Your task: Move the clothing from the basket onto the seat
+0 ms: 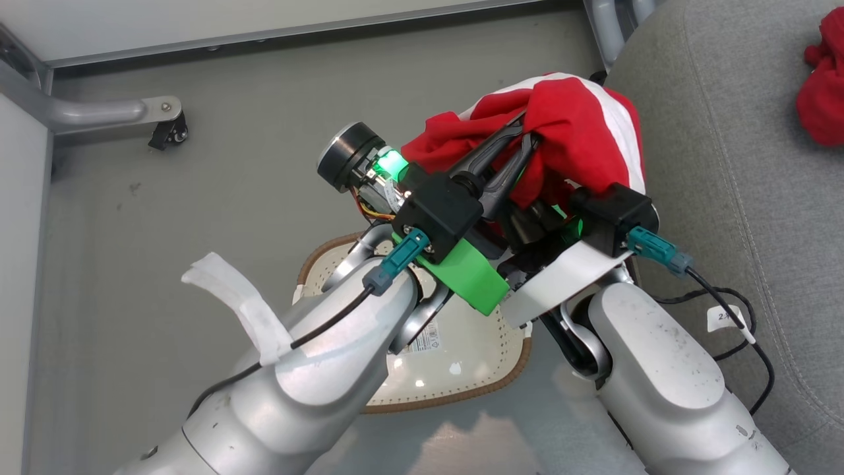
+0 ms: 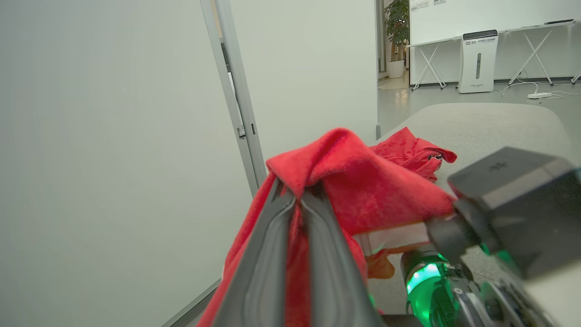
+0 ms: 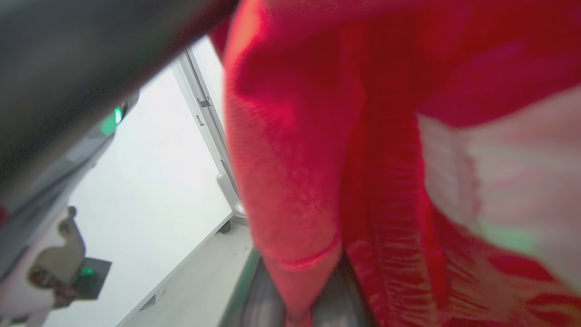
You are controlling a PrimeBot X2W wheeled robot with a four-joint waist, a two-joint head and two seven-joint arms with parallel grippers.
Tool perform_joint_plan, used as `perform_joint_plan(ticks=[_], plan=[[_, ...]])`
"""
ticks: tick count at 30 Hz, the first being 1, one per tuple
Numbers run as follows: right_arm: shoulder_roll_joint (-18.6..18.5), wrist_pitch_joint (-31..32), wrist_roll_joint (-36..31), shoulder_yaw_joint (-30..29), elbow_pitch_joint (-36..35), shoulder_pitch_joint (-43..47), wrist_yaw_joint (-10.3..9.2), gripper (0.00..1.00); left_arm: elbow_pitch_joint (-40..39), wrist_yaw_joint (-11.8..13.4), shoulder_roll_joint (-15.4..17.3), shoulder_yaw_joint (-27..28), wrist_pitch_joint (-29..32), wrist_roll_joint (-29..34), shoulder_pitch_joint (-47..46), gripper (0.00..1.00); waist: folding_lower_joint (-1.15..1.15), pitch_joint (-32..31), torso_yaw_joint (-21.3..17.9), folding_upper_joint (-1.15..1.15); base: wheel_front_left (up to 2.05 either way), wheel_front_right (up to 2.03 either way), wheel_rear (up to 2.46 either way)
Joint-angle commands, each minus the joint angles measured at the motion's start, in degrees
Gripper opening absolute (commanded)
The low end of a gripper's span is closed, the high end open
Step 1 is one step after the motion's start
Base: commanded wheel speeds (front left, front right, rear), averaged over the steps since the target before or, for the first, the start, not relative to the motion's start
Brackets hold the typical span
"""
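Red soft-fabric garment [image 1: 580, 119] w/ white stripe held in air beside grey upholstered sofa seat [image 1: 725, 211]. The left gripper [image 2: 295, 200] pinches it, and the right gripper [image 3: 302, 313] is closed on a fold. Open left gripper here beside seat, keeping hold w/ the right.

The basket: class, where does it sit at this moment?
In the head view the basket sits on the floor at lower centre, partly hidden beneath the left forearm, left of the sofa seat.

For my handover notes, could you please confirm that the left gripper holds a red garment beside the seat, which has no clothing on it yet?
Not quite: the head view shows a second garment already lying on the seat. The left gripper does hold a red garment beside it.
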Motion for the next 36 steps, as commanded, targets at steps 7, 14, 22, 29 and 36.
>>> perform_joint_plan(ticks=[7, 14, 22, 29, 36], plan=[[-0.19, -0.09, -0.46, 0.36, 0.01, 0.50, -0.04, 0.00, 0.95, 0.16, -0.05, 0.85, -0.18, -0.06, -0.65, 0.00, 0.00, -0.25, -0.40, 0.00, 0.00, 0.00, 0.00], [-0.20, -0.09, -0.45, 0.65, -0.33, 0.55, -0.04, 0.00, 1.35, 0.19, -0.05, 1.13, -0.12, -0.30, -0.68, 1.00, 0.00, -0.07, -0.29, 0.00, 0.00, 0.00, 0.00], [-0.20, -0.09, -0.80, 0.38, -0.56, 0.68, -0.04, 0.00, 1.67, 0.50, -0.05, 1.45, -0.12, 0.09, -0.59, 1.00, 0.00, -0.19, -0.64, 0.00, 0.00, 0.00, 0.00], [-0.20, -0.09, -1.52, -0.63, -0.31, 0.91, -0.04, 0.00, 1.43, 0.59, -0.05, 1.95, -0.12, 0.66, -0.43, 1.00, 0.00, -0.01, -1.34, 0.00, 0.00, 0.00, 0.00], [-0.19, -0.10, -2.85, -2.54, -0.91, 1.71, -0.04, 0.00, 1.91, 0.13, -0.03, 3.04, -0.11, 1.72, 0.33, 1.00, 0.00, -0.11, -3.25, 0.00, 0.00, 0.00, 0.00]])
